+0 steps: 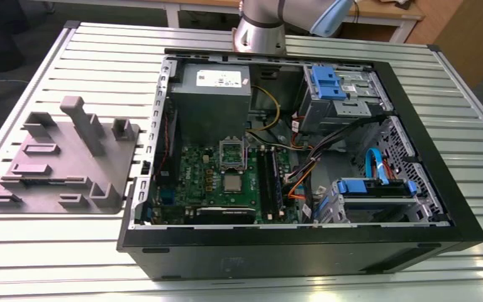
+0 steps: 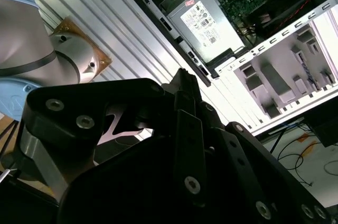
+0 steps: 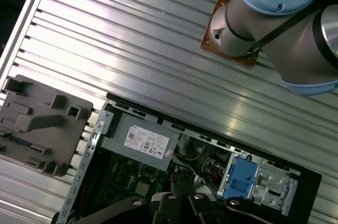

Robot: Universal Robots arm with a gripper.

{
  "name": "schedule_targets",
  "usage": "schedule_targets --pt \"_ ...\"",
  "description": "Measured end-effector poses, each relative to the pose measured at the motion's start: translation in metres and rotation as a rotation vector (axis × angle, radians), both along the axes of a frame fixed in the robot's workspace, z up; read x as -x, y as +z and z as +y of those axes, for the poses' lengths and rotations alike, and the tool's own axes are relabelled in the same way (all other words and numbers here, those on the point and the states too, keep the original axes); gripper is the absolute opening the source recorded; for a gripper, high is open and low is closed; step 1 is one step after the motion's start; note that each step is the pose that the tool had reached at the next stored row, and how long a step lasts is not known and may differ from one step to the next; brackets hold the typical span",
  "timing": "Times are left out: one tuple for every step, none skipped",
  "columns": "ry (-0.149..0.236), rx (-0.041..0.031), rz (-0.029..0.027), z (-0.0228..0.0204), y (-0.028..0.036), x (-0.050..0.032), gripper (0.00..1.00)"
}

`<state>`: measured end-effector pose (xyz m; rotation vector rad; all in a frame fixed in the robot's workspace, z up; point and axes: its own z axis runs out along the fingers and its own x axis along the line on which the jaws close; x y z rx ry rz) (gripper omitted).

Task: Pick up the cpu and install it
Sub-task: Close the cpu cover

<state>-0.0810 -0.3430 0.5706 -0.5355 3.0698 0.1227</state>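
While the exterior view shows the cpu (image 1: 234, 183) lying flat on the green motherboard (image 1: 195, 171) inside the case (image 1: 309, 253), the first wrist view shows the gripper (image 3: 179, 180) well above, apart from it; its state cannot be told.

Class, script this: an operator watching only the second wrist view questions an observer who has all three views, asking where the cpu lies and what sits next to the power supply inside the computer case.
Operator: I see the power supply and the grey fixture plate. Where is the cpu?
Observer: In the exterior view the cpu lies flat on the green motherboard, just on the camera's side of the upright socket frame.
Operator: What sits next to the power supply?
Observer: A blue drive bracket, on the exterior view's right of the power supply.
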Motion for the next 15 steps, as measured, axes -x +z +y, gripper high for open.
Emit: schedule_targets --pt "0.0 0.0002 0.0002 0.0001 -0.0013 0.0 0.11" --pt "0.0 0.0001 0.0001 0.0 -0.0029 0.0 0.11" --pt "0.0 -0.0002 -0.0001 0.0 -0.0037 0.0 0.11" --pt "0.0 -0.0001 -0.0001 -0.0001 -0.0037 0.0 0.11" --pt "0.0 0.0 0.0 -0.0001 -0.0037 0.0 0.11" --pt "0.0 0.0 0.0 0.0 -0.0036 0.0 0.11" --pt "0.0 0.0001 0.0001 0.0 -0.0036 0.0 0.11" --pt "0.0 0.0001 0.0001 0.0 -0.0036 0.0 0.11" --pt "0.0 0.0 0.0 0.0 -0.004 0.0 0.11" --pt "0.0 0.0003 0.0002 0.0001 -0.005 0.0 0.11" --pt "0.0 0.0002 0.0001 0.0 -0.0066 0.0 0.11" --pt "0.0 0.0 0.0 0.0 -0.0071 0.0 0.11" --pt "0.0 0.0 0.0 0.0 -0.0071 0.0 0.11" --pt "0.0 0.0001 0.0 0.0 -0.0071 0.0 0.11" --pt "0.0 0.0 0.0 0.0 -0.0072 0.0 0.11"
